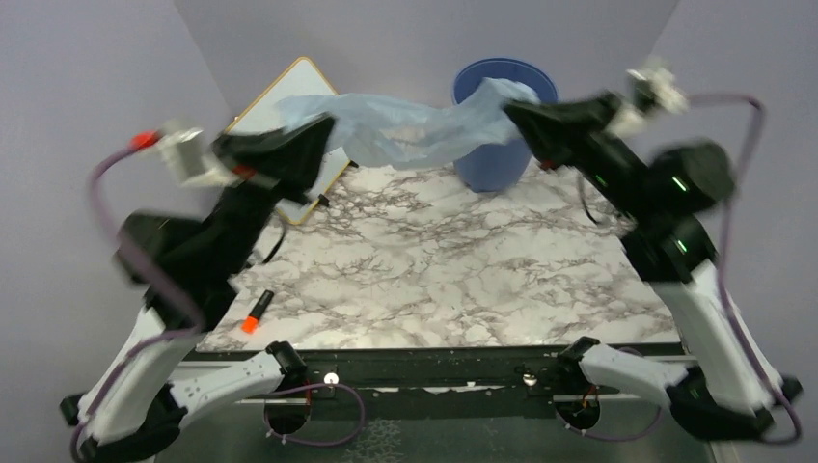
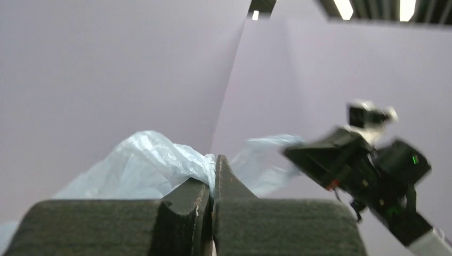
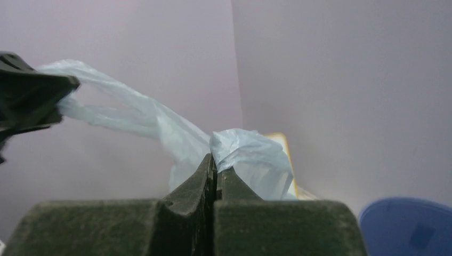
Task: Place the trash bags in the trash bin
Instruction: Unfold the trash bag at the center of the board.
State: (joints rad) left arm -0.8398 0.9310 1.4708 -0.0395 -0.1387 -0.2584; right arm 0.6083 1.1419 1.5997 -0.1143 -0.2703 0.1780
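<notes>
Left fingers (image 2: 186,205) and right fingers (image 3: 234,189) are each clamped shut on one end of the trash bag (image 1: 415,125). It is stretched above the table (image 1: 434,280), long axis left to right. Its right end lies at the trash bin (image 1: 497,164); the right arm is nearer.

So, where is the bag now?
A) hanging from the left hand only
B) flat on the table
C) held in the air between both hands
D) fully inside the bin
C: the bag hangs in the air, pinched by the left hand and the right hand.
</notes>
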